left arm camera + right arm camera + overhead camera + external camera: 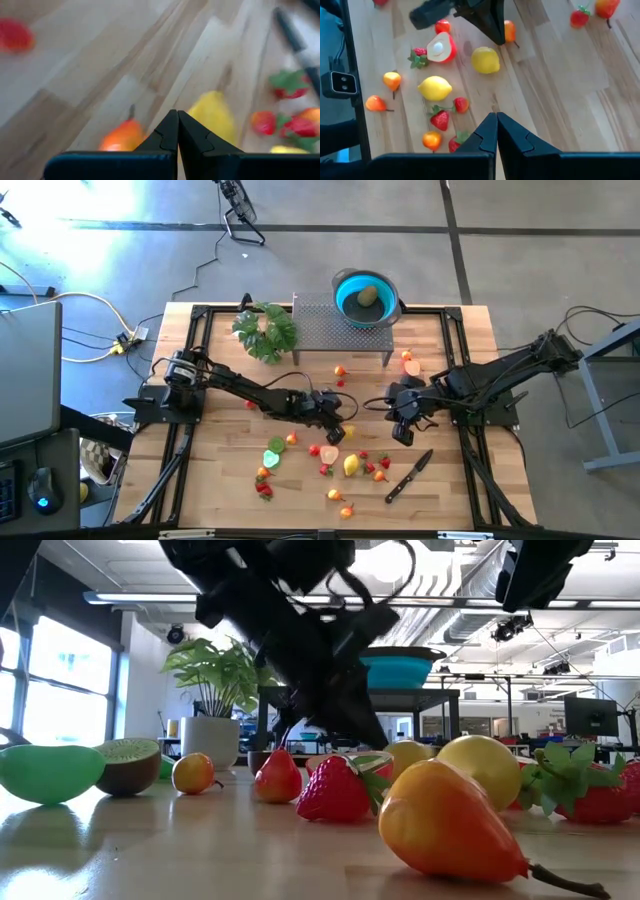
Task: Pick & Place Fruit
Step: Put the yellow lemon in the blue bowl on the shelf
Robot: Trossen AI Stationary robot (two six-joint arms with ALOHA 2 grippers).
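Left claw (336, 436) closed, empty, mid-frame just above the fruit (350, 465) scattered lower centre of the counter (220, 470). Right claw (402, 435) right of centre, closed, empty. One fruit in the blue bowl (347, 304), top centre. Knife (408, 477) lower right.

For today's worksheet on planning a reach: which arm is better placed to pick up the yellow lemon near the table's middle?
Probably the left. The left gripper, shut and empty, hovers right beside the yellow lemon amid the scattered fruit. The right gripper, also shut, hangs farther off, nearer the knife.
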